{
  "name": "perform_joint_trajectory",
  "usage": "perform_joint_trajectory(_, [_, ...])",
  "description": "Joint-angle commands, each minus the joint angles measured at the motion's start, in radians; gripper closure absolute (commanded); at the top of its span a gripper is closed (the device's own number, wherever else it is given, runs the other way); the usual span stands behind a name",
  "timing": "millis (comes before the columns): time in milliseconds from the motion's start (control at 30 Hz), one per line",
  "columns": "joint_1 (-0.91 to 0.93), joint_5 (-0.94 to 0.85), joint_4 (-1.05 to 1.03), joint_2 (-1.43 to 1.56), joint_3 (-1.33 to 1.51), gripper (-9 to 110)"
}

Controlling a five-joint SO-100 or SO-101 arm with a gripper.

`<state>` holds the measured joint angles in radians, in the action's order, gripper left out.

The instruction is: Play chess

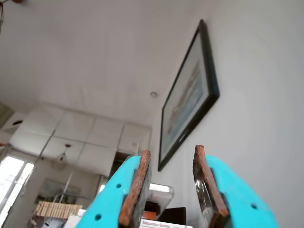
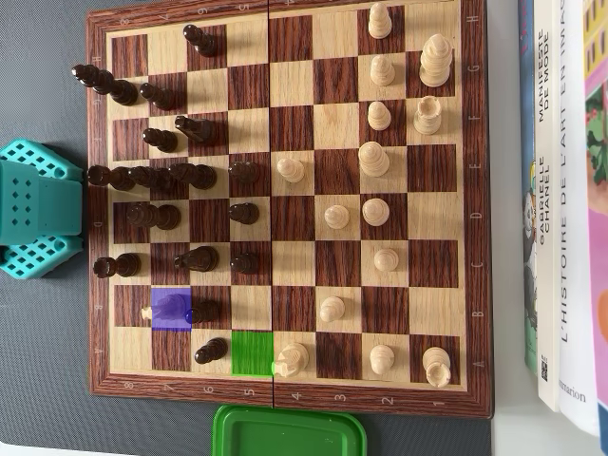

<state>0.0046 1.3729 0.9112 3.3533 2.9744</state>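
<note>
Gripper [image 1: 172, 190]: two turquoise plastic fingers with brown, worn pads, seen in the wrist view; the jaws stand apart with a clear gap and nothing sits between them.
Gripper aim: the wrist view looks upward at the room, not at the board.
Behind the gripper: a black-framed picture [image 1: 189, 95] hangs on the white wall; a white ceiling [image 1: 95, 52] and white upper cabinets [image 1: 90, 135] fill the rest of that view.
Arm base: a turquoise perforated plastic part [image 2: 36, 209] sits at the left edge of the overhead view, just beside the board.
Chessboard [image 2: 290, 388]: a wooden board with dark and light squares and a brown border, lying flat on a grey surface [image 2: 43, 380].
Dark chess pieces [image 2: 171, 176]: grouped on the left half of the board in the overhead view.
Light chess pieces [image 2: 375, 161]: spread over the right half of the board.
Blue square marker [image 2: 172, 309]: covers one square in the lower left area; a dark piece [image 2: 204, 312] stands just to its right.
Green square marker [image 2: 252, 353]: covers one square in the bottom row; a light knight [image 2: 293, 359] stands just beside it on the right.
Green plastic lid [image 2: 290, 432]: lies below the board, touching its lower border.
Books [image 2: 560, 199]: stacked along the right edge, beside the board.
</note>
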Motion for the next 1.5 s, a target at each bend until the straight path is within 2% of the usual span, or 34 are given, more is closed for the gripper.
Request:
perform_joint_trajectory(0, [0.011,-0.009,-0.204,-0.008,-0.123,87])
perform_joint_trajectory(233, [0.034,-0.038,-0.652,-0.008,-0.278,87])
perform_joint_trajectory(433, [0.038,-0.083,-1.150,-0.017,-0.456,87])
perform_joint_trajectory(600, [0.038,-0.083,-1.525,-0.132,-0.606,87])
perform_joint_trajectory(733, [0.040,-0.083,-1.749,-0.272,-0.716,87])
perform_joint_trajectory(900, [0.046,-0.077,-1.973,-0.426,-0.824,87])
perform_joint_trajectory(1100, [0.183,-0.080,-2.200,-0.518,-0.897,87])
perform_joint_trajectory(1467, [0.233,-0.080,-2.437,-0.752,-0.867,88])
